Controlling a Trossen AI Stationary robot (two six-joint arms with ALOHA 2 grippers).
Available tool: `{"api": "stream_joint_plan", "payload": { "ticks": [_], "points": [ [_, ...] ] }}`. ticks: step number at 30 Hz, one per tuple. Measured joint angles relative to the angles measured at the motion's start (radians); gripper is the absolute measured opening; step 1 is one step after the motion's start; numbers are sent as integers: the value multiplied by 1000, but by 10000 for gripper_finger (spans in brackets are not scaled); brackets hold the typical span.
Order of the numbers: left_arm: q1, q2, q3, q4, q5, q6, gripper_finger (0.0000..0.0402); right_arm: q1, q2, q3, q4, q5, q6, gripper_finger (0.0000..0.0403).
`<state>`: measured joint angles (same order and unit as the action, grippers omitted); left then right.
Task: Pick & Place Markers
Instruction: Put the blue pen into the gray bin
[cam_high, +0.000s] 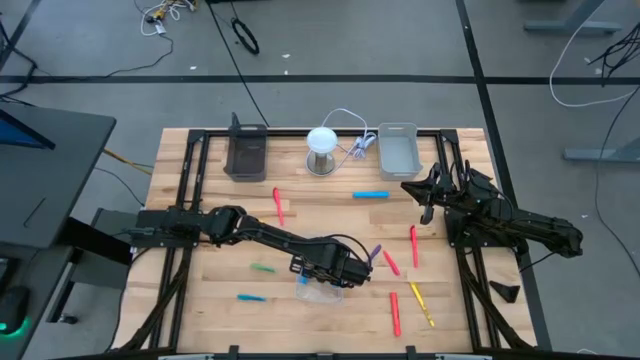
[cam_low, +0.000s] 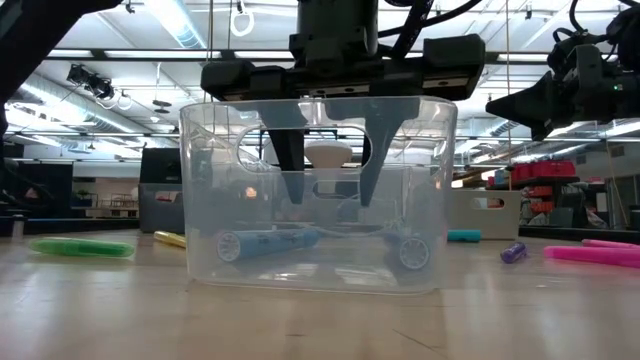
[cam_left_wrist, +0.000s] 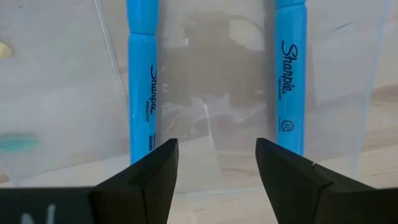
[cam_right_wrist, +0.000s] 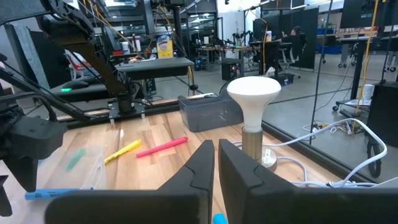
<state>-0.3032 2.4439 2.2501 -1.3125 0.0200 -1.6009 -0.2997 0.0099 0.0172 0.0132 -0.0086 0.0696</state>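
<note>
Markers: two blue markers lie in the clear tray, below the left end effector, whose fingers stand apart and empty. Lift straight up, clearing the tray walls. Right end effector waits closed.

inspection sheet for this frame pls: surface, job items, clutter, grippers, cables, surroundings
Surface: wooden table, black frame rails.
Job's things: two blue markers lie in the clear tray; red, pink, yellow, green, blue and purple markers loose on the table.
Clutter: black tray, grey tray, white lamp.
Grippers: left gripper open inside the clear tray, holding nothing; right gripper shut, empty, near the grey tray.
Cables: white cord by the lamp; cables on the floor.
Surroundings: lab benches, monitors.
</note>
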Motion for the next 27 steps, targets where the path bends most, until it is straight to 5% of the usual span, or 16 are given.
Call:
{"api": "stream_joint_plan", "payload": {
  "ticks": [12, 20, 27],
  "points": [
    [8, -62, 1, -8, 7, 39, 222, 0, 0, 0, 0, 0, 0, 29],
    [10, -108, 1, -67, 107, 99, 222, 0, 0, 0, 0, 0, 0, 29],
    [10, -188, 2, -177, 16, 121, 222, 0, 0, 0, 0, 0, 0, 29]
  ]
}}
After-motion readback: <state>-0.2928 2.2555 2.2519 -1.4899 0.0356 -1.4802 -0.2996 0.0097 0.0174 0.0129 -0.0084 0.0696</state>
